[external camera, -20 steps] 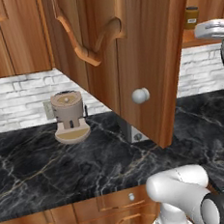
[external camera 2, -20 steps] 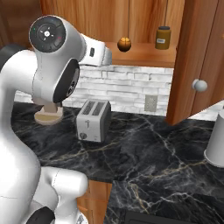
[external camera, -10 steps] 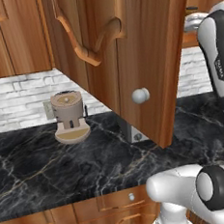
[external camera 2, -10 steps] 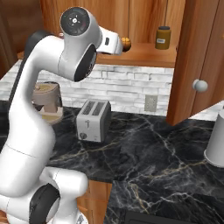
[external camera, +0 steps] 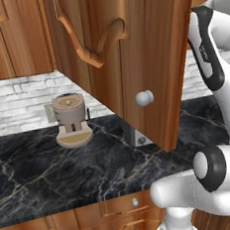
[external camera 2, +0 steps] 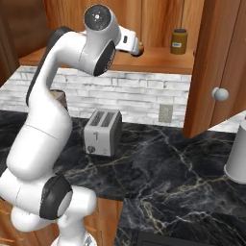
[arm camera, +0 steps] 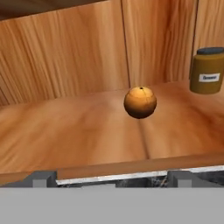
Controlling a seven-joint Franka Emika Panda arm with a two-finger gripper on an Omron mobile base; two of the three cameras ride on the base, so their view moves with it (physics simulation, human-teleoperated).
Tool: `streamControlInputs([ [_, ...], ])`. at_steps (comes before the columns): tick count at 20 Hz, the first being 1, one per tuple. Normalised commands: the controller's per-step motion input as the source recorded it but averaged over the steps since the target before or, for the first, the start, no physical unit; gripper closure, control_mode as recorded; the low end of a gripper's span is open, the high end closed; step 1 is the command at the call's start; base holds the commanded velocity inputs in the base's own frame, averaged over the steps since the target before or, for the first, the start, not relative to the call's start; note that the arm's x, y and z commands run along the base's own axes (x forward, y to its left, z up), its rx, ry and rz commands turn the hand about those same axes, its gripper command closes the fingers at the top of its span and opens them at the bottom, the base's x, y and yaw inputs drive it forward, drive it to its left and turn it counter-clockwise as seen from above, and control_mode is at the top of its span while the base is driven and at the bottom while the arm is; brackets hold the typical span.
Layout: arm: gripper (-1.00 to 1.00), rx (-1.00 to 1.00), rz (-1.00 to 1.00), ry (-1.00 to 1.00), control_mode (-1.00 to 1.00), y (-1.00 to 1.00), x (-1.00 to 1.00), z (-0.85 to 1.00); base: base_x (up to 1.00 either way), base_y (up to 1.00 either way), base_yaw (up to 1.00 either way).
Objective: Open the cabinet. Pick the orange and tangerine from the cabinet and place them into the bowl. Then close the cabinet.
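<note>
The cabinet door (external camera 2: pixel 218 67) with its round silver knob (external camera 2: pixel 220 94) stands swung open; the door in the left base view is the cabinet's other door (external camera: pixel 136 60), also open. On the shelf (arm camera: pixel 87 131) sits one round orange-coloured fruit (arm camera: pixel 140 102); I cannot tell whether it is the orange or the tangerine. My gripper (arm camera: pixel 112 178) is open at the shelf's front edge and faces the fruit, a short way from it. From the right base view the gripper (external camera 2: pixel 136 45) partly covers the fruit (external camera 2: pixel 141 48). The bowl is out of view.
A brown jar (arm camera: pixel 208 71) stands on the shelf right of the fruit. On the dark marble counter (external camera 2: pixel 163 163) are a toaster (external camera 2: pixel 102 131), a white cylinder (external camera 2: pixel 238 153) and a tan coffee machine (external camera: pixel 71 118). The open door (external camera: pixel 154 83) overhangs the counter.
The arm has risen and stretched toward the shelf, bringing the hand close to the fruit. The jaws have stayed open. The door and fruit have not moved.
</note>
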Motion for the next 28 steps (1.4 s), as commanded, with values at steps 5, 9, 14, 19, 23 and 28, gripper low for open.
streamControlInputs([
  [5,-1.0,-0.01,0.0,0.01,-1.0,-0.23,0.62,-0.13,0.0,0.0,0.0],
  [9,-1.0,0.0,0.0,0.0,-1.0,-0.32,0.67,-0.14,0.0,0.0,0.0],
  [14,-1.0,-0.02,0.0,0.0,-1.0,-0.11,0.74,-0.14,0.0,0.0,0.0],
  [19,-1.0,0.0,0.0,0.0,-1.0,-0.14,0.69,-0.07,0.0,0.0,0.0],
  [23,-1.0,0.0,0.0,0.0,-1.0,-0.25,0.6,-0.04,0.0,0.0,0.0],
  [28,-1.0,0.0,0.0,0.04,-1.0,-0.22,0.48,-0.09,0.0,0.0,0.0],
])
